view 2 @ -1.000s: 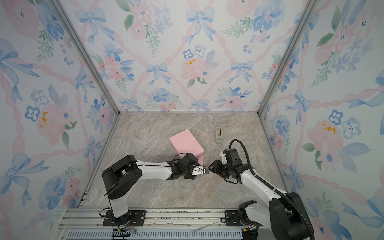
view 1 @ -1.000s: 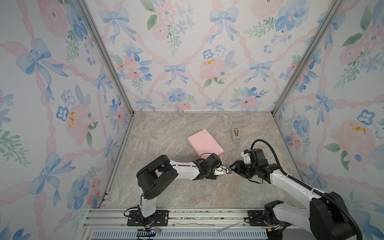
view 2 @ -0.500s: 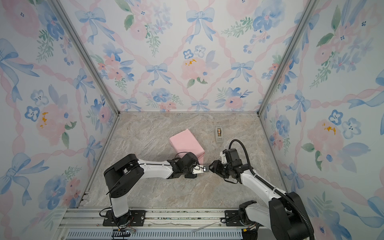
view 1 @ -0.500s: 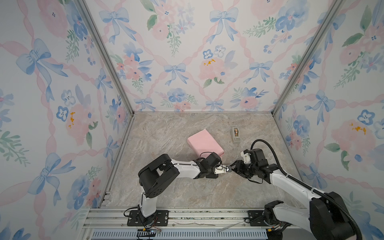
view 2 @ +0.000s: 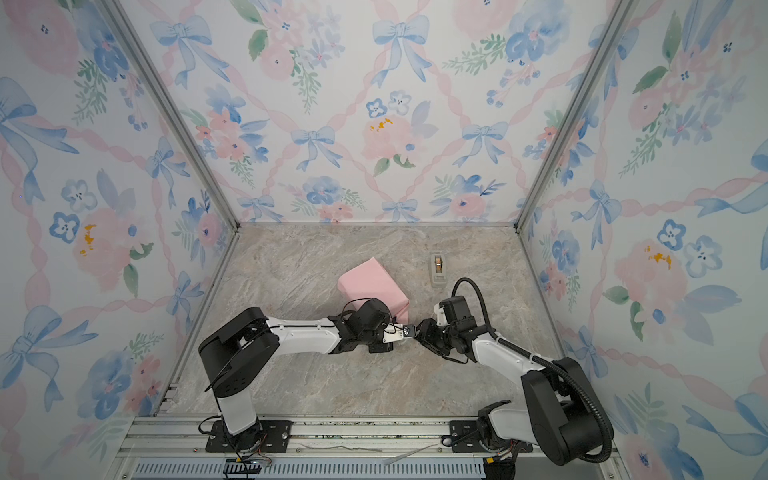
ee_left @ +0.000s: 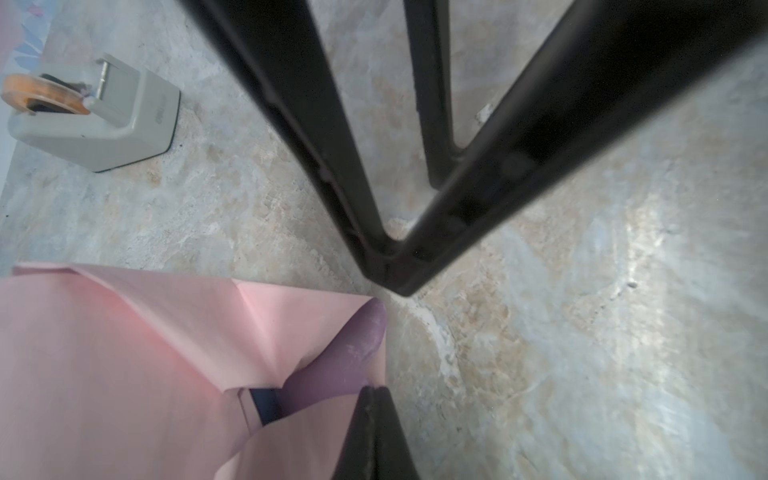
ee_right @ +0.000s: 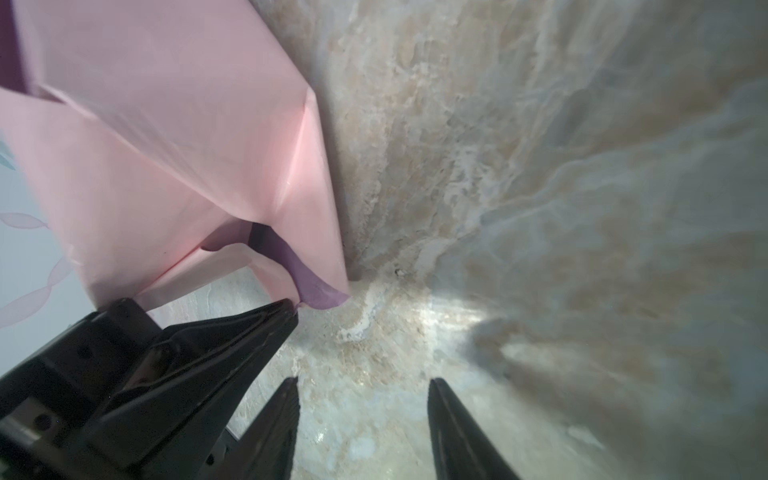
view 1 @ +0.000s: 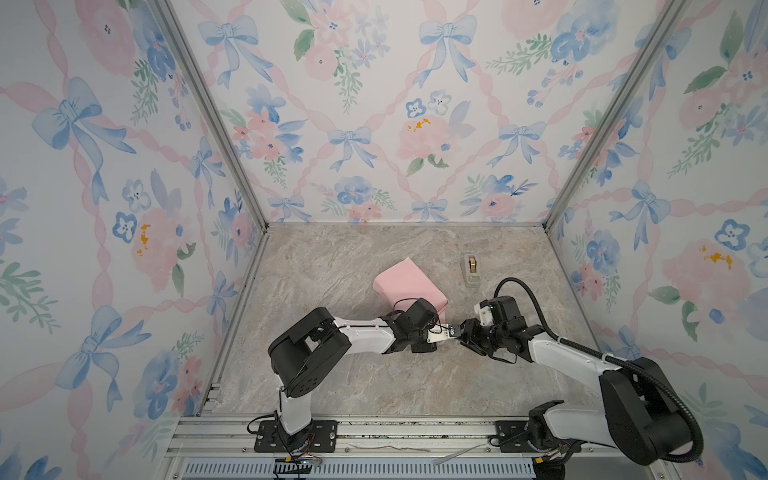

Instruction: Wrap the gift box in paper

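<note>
— Floral wallpaper with blue bows and pink blooms (view 1: 374, 104) closes in three sides above a marble-patterned tabletop (view 1: 332, 270). What is hard to make out?

— Mostly the box. A large thin sheet of paper (view 1: 409, 282), pale pink side outward, is folded around it near the middle of the table. Both top views show only a pink parcel.

— Does any of the box show?

— Only in the two wrist views. A narrow navy strip of the small flat gift box (ee_left: 266, 405) shows in the gap of the open end fold, beside a curl of the paper's lilac-purple side. The rest is covered.

— And the grippers?

— The left gripper (ee_left: 374, 392) is clamped tight, with its tips at the edge of that end flap. I cannot tell whether a sliver of paper is caught between them. The right gripper (ee_right: 361, 384) faces it tip to tip with its fingers spread, and only tabletop lies between them. In both top views the black wrists hide the parcel's near corner.

— Anything else?

— A small grey-beige plastic tape dispenser (view 1: 471, 270) stands well apart toward the back right. It holds a roll of amber tape (ee_left: 41, 94).
</note>
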Available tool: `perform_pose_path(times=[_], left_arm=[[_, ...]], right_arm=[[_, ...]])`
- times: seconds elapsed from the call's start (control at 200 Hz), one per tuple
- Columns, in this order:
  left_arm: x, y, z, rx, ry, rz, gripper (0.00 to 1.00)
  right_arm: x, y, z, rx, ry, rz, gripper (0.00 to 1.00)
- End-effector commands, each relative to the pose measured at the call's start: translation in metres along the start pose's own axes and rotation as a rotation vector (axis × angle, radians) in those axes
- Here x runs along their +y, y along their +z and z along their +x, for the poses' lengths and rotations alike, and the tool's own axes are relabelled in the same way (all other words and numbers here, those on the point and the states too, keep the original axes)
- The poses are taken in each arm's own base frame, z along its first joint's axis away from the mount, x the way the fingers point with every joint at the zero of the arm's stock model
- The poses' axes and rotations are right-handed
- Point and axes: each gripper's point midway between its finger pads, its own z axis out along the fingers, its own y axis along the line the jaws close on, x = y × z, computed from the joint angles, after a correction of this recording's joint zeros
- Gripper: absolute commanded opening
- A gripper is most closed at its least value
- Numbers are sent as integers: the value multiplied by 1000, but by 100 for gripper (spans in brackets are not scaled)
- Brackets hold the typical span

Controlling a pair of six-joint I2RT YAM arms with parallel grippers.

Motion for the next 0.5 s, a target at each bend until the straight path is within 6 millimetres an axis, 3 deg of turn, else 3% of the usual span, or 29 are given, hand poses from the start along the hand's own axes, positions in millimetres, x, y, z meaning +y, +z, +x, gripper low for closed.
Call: perform_pose_path(times=[0.0,0.495], left_arm=[[5,-11,-10,-62,-30,-10,0],[3,-12,-9,-84,-36,-6,0]], right_arm=[[14,5,-5,6,11,-35,52],[28,24,-27,6,48,-74,47]])
